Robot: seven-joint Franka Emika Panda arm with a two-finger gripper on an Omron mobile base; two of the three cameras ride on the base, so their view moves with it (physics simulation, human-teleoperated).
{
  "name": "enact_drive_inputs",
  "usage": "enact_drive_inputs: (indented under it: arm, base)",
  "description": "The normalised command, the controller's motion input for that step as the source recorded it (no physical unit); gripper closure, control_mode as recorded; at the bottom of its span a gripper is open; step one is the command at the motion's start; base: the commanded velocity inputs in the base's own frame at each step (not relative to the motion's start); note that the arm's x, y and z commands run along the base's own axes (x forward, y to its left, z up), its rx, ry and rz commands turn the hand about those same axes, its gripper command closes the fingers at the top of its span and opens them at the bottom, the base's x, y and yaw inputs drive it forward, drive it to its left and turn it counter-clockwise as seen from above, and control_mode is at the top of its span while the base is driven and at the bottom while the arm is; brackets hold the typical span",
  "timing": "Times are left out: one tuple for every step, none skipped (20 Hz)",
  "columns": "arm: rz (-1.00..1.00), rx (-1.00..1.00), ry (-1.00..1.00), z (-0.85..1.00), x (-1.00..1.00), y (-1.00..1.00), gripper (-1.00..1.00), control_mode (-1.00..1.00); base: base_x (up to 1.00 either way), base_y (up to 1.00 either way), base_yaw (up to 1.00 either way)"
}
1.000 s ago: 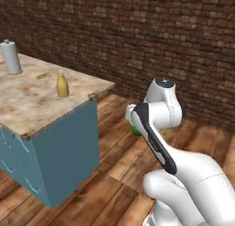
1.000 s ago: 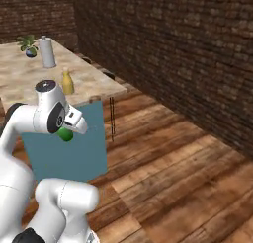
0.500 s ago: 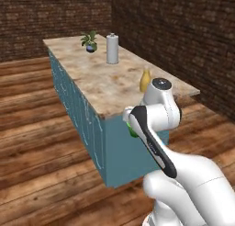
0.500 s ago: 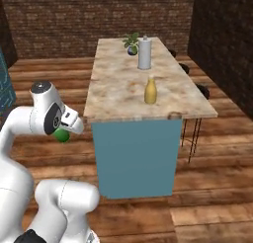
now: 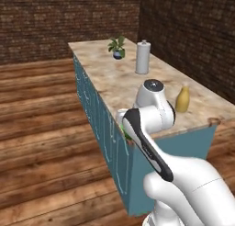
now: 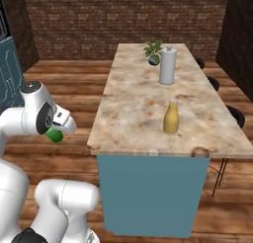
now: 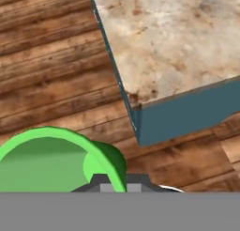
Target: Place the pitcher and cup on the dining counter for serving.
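Note:
The small green cup (image 7: pixel 51 159) sits between my fingers, its rim wide across the lower left of the hand view. In the right base view the cup (image 6: pixel 54 135) hangs under my gripper (image 6: pixel 57 131), which is shut on it, left of the dining counter's near corner and off its top. A sliver of the cup (image 5: pixel 125 132) peeks out beside the arm in the left base view. The mustard-yellow pitcher (image 6: pixel 171 118) stands upright near the near end of the dining counter (image 6: pixel 131 113), also seen as pitcher (image 5: pixel 182 99) on the counter (image 5: pixel 112 82). The counter's corner (image 7: pixel 178 47) lies ahead of the hand.
A grey-white canister (image 6: pixel 167 65) and a small potted plant (image 6: pixel 153 52) stand farther along the counter; canister (image 5: pixel 142 57), plant (image 5: pixel 116 47). Dark stools (image 6: pixel 235 114) line the counter's right side. Wooden floor runs along its left, brick walls behind.
The whole picture has shifted as the base drove and turned: the counter is now seen lengthwise from its near end. The cup stays in the shut gripper.

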Motion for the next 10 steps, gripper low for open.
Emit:
enact_drive_inputs:
  arm:
    - [0.00,0.00,0.00,0.00,0.00,0.00,1.00,1.00]
    - [0.00,0.00,0.00,0.00,0.00,0.00,1.00,1.00]
    - [0.00,0.00,0.00,0.00,0.00,0.00,1.00,1.00]
    - [0.00,0.00,0.00,0.00,0.00,0.00,1.00,1.00]
    - [0.00,0.00,0.00,0.00,0.00,0.00,1.00,1.00]
    - [0.00,0.00,0.00,0.00,0.00,0.00,1.00,1.00]
    - [0.00,0.00,0.00,0.00,0.00,0.00,1.00,1.00]
    - [0.00,0.00,0.00,0.00,0.00,0.00,1.00,1.00]
    - [0.00,0.00,0.00,0.00,0.00,0.00,1.00,1.00]
    - [0.00,0.00,0.00,0.00,0.00,0.00,1.00,1.00]
  base:
    - [0.82,-0.28,0.01]
    - [0.85,-0.19,0.00]
    - [0.89,-0.12,0.00]
    - [0.89,-0.11,0.01]
    - [0.82,-0.16,0.02]
    - [0.75,-0.26,0.03]
    - [0.65,-0.33,0.02]
    - [0.55,-0.41,0.01]
    - [0.49,-0.43,0.00]
    - [0.44,-0.43,0.00]
